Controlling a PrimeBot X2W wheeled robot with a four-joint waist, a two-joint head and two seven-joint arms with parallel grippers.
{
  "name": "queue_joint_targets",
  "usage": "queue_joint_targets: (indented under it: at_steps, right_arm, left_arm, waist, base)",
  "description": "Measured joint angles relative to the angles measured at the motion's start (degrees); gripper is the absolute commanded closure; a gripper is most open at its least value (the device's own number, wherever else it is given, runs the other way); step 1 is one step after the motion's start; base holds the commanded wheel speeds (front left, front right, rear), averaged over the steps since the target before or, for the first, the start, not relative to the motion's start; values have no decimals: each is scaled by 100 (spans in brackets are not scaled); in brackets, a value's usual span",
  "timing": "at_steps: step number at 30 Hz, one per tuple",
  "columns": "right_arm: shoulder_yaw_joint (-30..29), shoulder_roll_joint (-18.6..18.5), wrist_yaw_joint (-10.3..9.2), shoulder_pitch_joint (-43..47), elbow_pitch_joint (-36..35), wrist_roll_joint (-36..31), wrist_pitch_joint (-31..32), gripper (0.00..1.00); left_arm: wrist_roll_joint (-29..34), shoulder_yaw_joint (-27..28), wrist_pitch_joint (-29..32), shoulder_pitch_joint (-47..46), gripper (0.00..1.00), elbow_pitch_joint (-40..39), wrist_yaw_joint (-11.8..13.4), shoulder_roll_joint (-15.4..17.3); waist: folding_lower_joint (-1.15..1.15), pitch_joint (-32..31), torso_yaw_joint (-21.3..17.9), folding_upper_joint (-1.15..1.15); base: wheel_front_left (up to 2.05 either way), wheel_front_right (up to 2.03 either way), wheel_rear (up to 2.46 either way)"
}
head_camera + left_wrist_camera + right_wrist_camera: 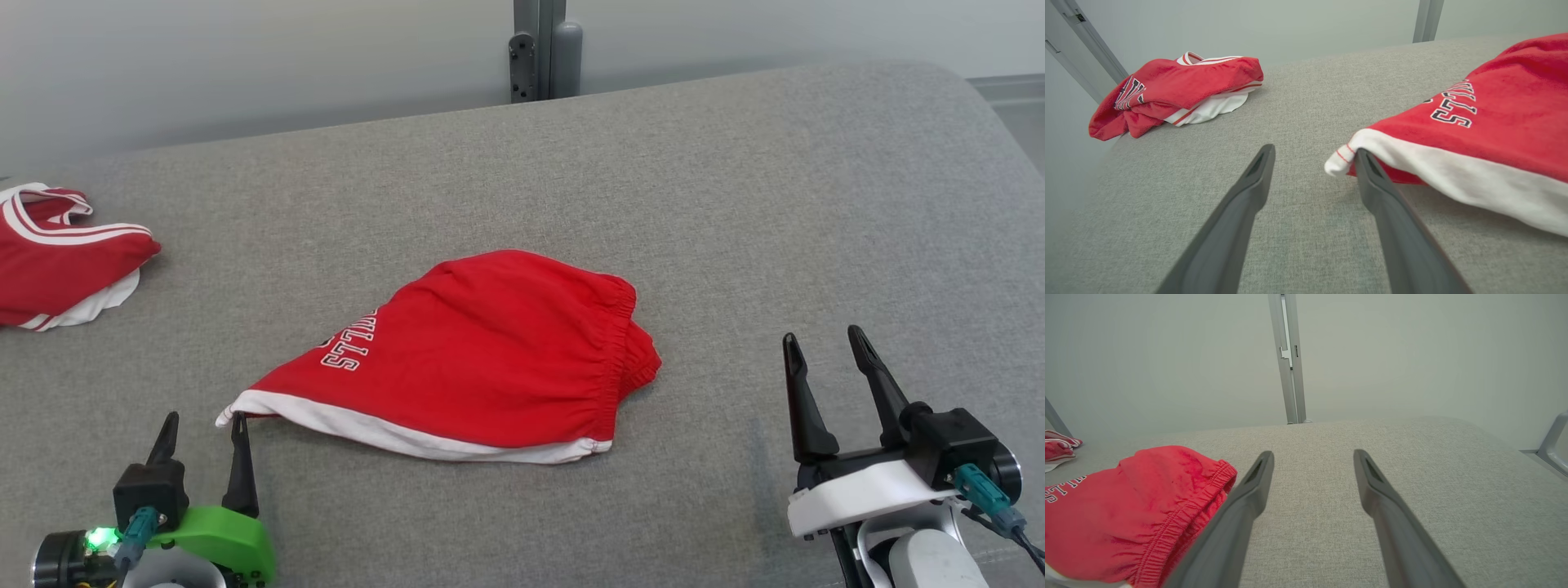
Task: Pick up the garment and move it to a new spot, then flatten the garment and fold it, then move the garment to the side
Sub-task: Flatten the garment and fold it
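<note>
Two risks: hem snag, tangled garments

Red shorts (482,351) lie in the middle of the grey cushion (735,204), roughly doubled over, waistband toward the right. Left gripper (205,418) is spread wide, but the white hem corner (1341,161) sits against one finger (1372,175); a pull-back could drag that corner and spoil the lay. Right gripper (823,335) is spread too, holding nothing, well apart from the waistband. Second red garment (57,261) at far left crowds the side spot; a careless slide could tangle both.

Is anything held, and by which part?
Nothing is held. Both pairs of jaws stand open; the left pair touches the red shorts at the white hem corner.
</note>
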Motion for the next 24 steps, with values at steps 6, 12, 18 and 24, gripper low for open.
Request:
queue_joint_targets:
  at_steps: [6, 12, 18, 24]
  right_arm:
    - [27, 0, 0, 75, 24, -2, 0, 0]
    - [35, 0, 0, 155, 34, -12, 0, 0]
    - [78, 0, 0, 209, 1, -18, 0, 0]
    - [127, 0, 0, 209, -63, -20, 0, 0]
  left_arm:
    - [73, 219, -1, 431, 0, -359, -1, -181]
    - [181, 301, 0, 701, 0, -842, -96, -516]
    - [292, 417, 0, 810, 0, -1248, -212, -944]
    - [490, 364, 0, 839, 0, -1474, -322, -1199]
  waist:
    - [0, -188, 161, 0]
    - [0, -390, 327, 0]
    - [0, -600, 425, 0]
    - [0, -699, 458, 0]
  base:
    - [0, 0, 0]
    - [0, 0, 0]
    - [0, 0, 0]
    - [0, 0, 0]
